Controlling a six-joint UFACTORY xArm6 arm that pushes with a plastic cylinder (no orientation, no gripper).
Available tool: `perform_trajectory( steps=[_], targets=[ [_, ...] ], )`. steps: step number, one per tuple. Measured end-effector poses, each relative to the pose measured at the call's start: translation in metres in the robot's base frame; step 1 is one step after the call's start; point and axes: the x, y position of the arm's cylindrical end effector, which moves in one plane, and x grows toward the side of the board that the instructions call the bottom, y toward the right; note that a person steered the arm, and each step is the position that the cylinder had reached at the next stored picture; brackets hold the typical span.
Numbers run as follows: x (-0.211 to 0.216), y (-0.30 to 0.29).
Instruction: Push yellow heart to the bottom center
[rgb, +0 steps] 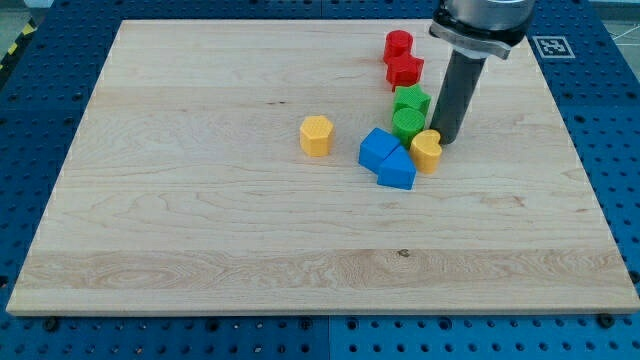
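The yellow heart (427, 150) lies right of the board's centre, touching the blue blocks on its left. My tip (446, 140) stands just above and to the right of the heart, close against it. A yellow hexagon (316, 135) lies apart, to the view's left of the cluster.
Two blue blocks (378, 148) (397, 170) sit left of and below the heart. A green star (411, 101) and a green cylinder (407, 123) lie just above it. A red cylinder (398, 45) and a red star (405, 70) lie near the top. The wooden board (200, 230) sits on a blue table.
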Motion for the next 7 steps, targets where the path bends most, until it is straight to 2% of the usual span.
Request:
perform_trajectory(
  steps=[1,3,4,6,7],
  targets=[
    [0.008,-0.011],
    [0.086,-0.047],
    [0.107,-0.064],
    [0.099,-0.034],
    [0.103,-0.043]
  ],
)
